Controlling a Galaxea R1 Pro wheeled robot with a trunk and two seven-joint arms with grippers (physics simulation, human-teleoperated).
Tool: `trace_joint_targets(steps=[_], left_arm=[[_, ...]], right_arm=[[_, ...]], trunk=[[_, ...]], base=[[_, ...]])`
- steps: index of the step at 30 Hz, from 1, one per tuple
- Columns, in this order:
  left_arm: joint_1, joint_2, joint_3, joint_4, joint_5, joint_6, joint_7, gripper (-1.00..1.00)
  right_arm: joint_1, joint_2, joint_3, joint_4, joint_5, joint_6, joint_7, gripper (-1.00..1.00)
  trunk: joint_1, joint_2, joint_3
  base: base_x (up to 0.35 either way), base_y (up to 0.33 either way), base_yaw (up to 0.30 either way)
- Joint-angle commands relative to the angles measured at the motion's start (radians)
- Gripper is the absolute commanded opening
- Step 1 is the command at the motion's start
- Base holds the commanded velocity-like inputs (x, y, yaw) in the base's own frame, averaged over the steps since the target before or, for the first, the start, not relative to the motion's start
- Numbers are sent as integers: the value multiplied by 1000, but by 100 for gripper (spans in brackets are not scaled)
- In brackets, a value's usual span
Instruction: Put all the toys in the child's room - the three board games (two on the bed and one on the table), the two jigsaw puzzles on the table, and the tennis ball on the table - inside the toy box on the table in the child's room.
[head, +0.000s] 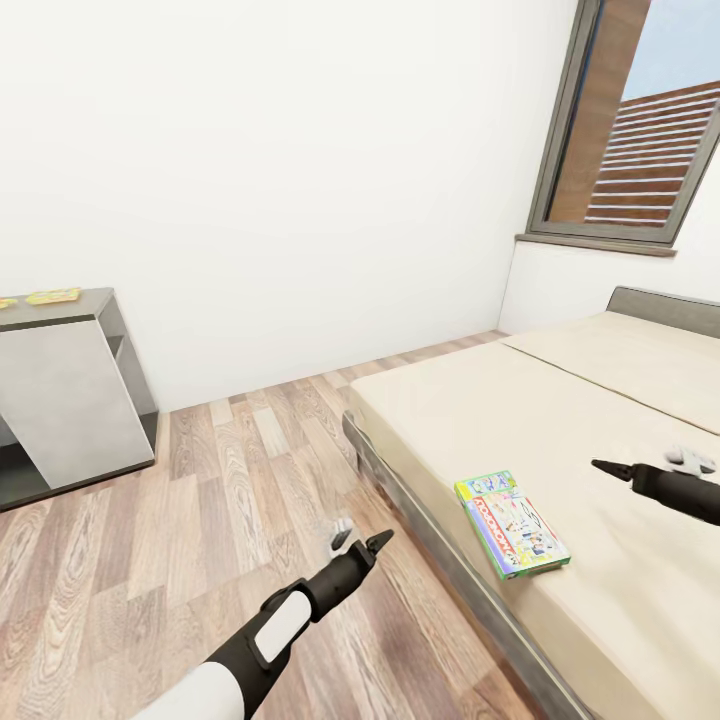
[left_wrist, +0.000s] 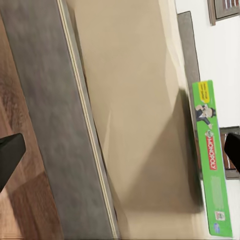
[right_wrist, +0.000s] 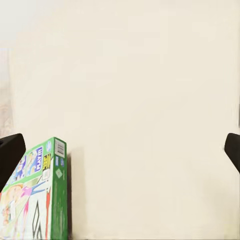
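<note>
Both the left end effector (head: 365, 545) and right end effector (head: 605, 466) spread wide, empty, near the board game (head: 511, 523).

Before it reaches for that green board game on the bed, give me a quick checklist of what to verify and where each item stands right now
1. Game in sight: the green-edged board game lies flat on the bed, near its edge. Ok.
2. Nothing resting on the game. Ok.
3. Right gripper free: fingers apart in its wrist view, nothing between them. Ok.
4. Left gripper free: open, nothing held, over the wood floor beside the bed. Ok.
5. Right gripper at the game: it hovers over the mattress beyond the game, apart from it. Not ok.
6. Toy box ready: cannot tell from these views.
</note>
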Motion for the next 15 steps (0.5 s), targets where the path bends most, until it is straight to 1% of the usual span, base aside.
trace_joint_targets(steps=[1,2,3,5,6,8,15], left_arm=[[-1,0,-3,1,11,6,-2,100],[-1,0,-7,0,11,6,-2,100],[-1,0,-7,0,11,6,-2,100],[-1,1,-13,-1,12,5,-2,100],[-1,1,-13,-1,12,5,-2,100],[-1,2,-17,-3,13,5,-3,100],[-2,3,-21,-5,13,5,-11,100]], right_arm=[[0,0,-3,-2,9,3,11,100],[14,0,-12,-19,7,-6,31,100],[14,0,-12,-19,7,-6,31,100],[34,1,-26,-46,6,-22,71,100],[34,1,-26,-46,6,-22,71,100],[46,2,-35,-62,7,-33,99,100],[59,5,-46,-84,6,-41,127,100]], trunk=[[0,0,-1],[0,0,-1],[0,0,-1],[0,0,-1],[0,0,-1],[0,0,-1],[0,0,-1]], base=[[0,0,0],[0,0,0],[0,0,0],[0,0,0],[0,0,0],[0,0,0],[0,0,0]])
